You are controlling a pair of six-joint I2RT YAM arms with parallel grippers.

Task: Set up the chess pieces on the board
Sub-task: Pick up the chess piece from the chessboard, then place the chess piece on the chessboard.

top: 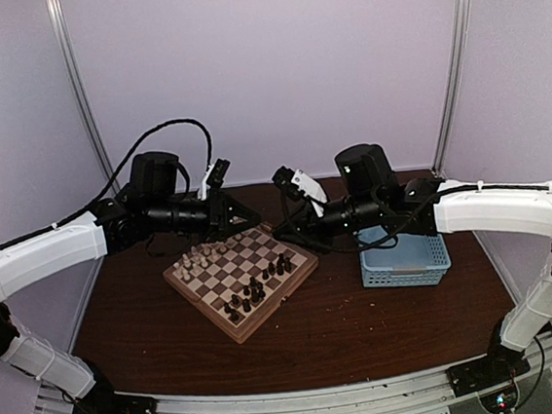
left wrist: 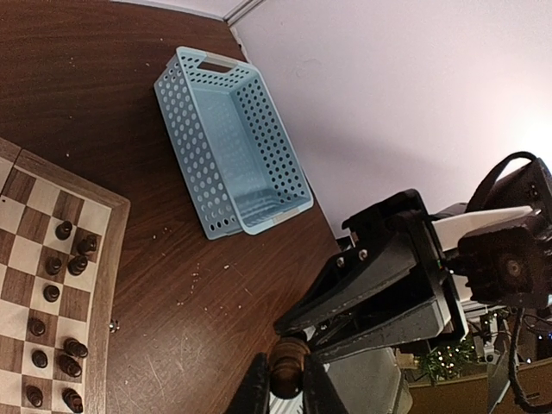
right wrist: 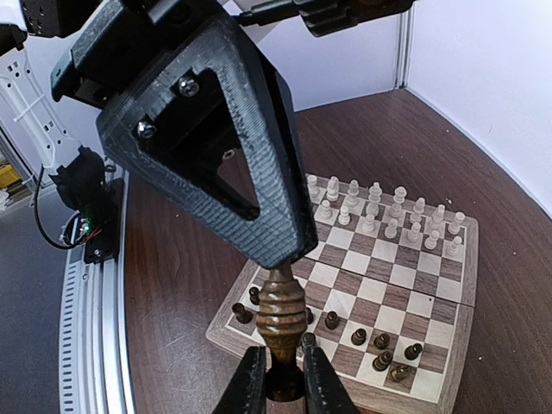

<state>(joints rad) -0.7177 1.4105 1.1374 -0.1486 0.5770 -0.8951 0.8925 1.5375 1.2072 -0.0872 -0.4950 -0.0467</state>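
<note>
My worry here is the handover. One dark chessman (right wrist: 280,315) is pinched from both ends in mid-air, above the near right edge of the board (top: 244,261). If one claw lets go before the other has a true hold, or both pull at once, the little turned piece could twist out and drop. From there it would land among the dark men (right wrist: 371,341) that stand loosely grouped along their edge, and it could knock several over (they look light enough to scatter). It might also roll off onto the surface (top: 366,326). The cream men (right wrist: 379,211) stand in two tidy rows on the opposite side, and I judge them out of harm's way.

The right claw (right wrist: 283,379) is nearly closed, its two fingers flanking the foot of the piece, which lies sideways between the two claws. The left claw (left wrist: 287,392) is equally narrow, and its own camera shows the rounded head of the same piece between its fingers. From the right wrist I see its black wedge meeting the top of the piece. I cannot tell which one bears the weight. The blue basket (left wrist: 228,138) sits well apart, off to the right.
</note>
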